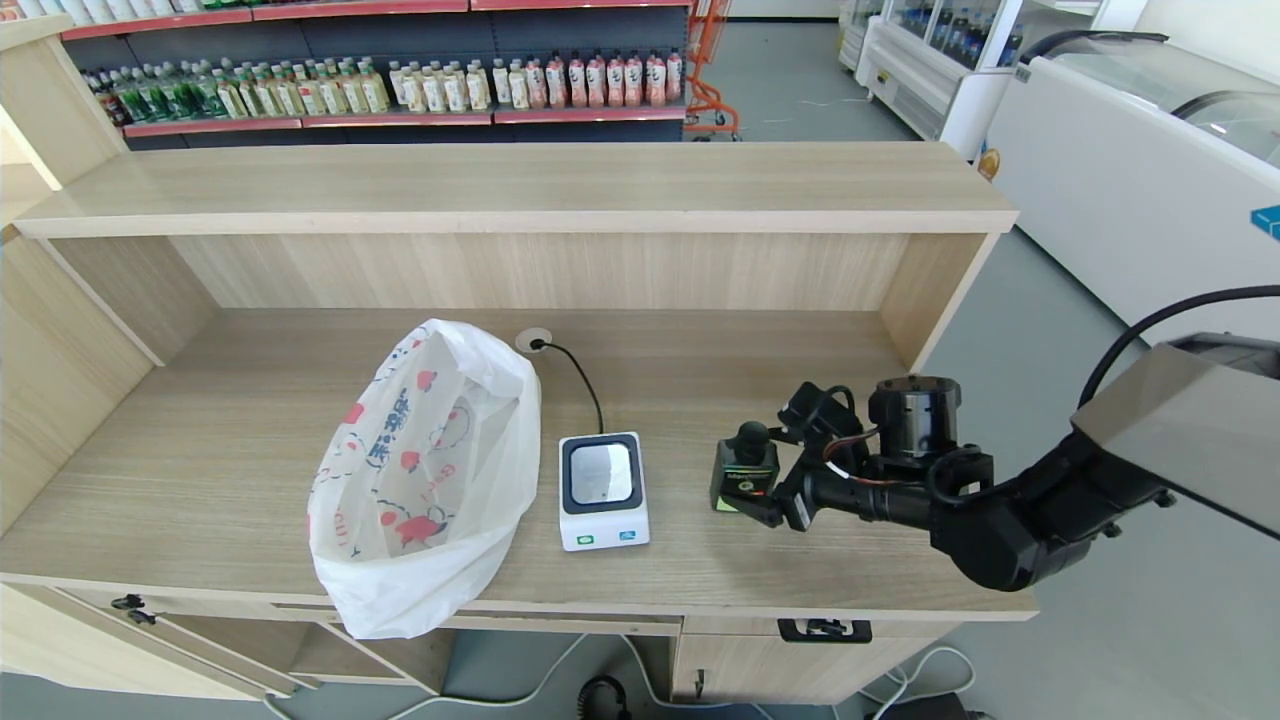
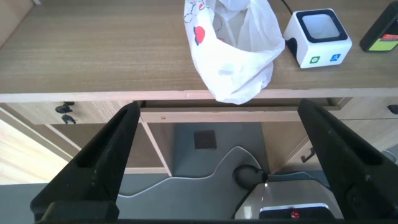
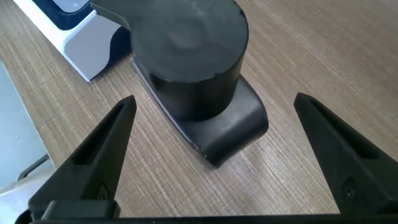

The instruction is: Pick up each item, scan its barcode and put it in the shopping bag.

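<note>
So far nothing looks scanned or bagged: the right end effector (image 3: 211, 124) sits wide open around the little black bottle (image 1: 745, 475), toward the worktop's (image 1: 250, 440) right edge, beside the scanner (image 1: 602, 490).

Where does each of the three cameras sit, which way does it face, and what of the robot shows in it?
Head view: on the robot's head, facing down at the counter with shopping bag, scanner and black bottle; right hand at the black bottle.
Left wrist view: raised before the counter's edge, facing shopping bag and scanner; left hand's open fingers frame it.
Right wrist view: close above the black bottle, open fingers either side.
Shared: all three show the scanner.
</note>
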You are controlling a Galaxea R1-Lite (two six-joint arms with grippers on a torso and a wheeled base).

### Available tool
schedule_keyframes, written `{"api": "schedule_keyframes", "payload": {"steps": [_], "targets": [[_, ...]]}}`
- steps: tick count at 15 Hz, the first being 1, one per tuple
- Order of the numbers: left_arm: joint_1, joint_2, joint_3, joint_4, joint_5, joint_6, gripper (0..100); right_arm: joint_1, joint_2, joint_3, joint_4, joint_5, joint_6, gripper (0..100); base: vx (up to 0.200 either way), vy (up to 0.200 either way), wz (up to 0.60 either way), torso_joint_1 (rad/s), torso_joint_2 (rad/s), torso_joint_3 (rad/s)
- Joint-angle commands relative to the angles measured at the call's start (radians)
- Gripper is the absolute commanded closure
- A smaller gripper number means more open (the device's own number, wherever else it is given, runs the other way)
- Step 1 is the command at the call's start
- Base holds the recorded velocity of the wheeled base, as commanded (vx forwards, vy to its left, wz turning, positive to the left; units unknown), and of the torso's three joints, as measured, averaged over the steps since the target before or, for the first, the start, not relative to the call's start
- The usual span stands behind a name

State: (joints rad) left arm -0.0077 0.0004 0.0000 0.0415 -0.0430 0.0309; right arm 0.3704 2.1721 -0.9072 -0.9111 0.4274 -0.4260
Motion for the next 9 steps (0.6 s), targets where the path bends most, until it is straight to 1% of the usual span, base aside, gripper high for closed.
{"api": "schedule_keyframes", "payload": {"steps": [1, 3, 5, 6, 9], "targets": [[0.0, 0.0, 0.0, 0.0, 0.0, 0.0, 0, 0.001, 0.037, -0.032, 0.0, 0.001, 0.001, 0, 0.0, 0.0, 0.0, 0.0, 0.0, 0.0], [0.0, 0.0, 0.0, 0.0, 0.0, 0.0, 0, -0.001, 0.057, -0.055, -0.002, 0.017, 0.006, 0, 0.0, 0.0, 0.0, 0.0, 0.0, 0.0], [0.002, 0.0, 0.0, 0.0, 0.0, 0.0, 0, -0.001, 0.072, -0.068, -0.005, 0.059, 0.012, 0, 0.0, 0.0, 0.0, 0.0, 0.0, 0.0], [0.0, 0.0, 0.0, 0.0, 0.0, 0.0, 0, -0.001, 0.078, -0.075, -0.011, 0.066, 0.013, 100, 0.0, 0.0, 0.0, 0.0, 0.0, 0.0], [0.0, 0.0, 0.0, 0.0, 0.0, 0.0, 0, -0.002, 0.09, -0.082, -0.011, 0.065, 0.012, 100, 0.0, 0.0, 0.0, 0.0, 0.0, 0.0]]}}
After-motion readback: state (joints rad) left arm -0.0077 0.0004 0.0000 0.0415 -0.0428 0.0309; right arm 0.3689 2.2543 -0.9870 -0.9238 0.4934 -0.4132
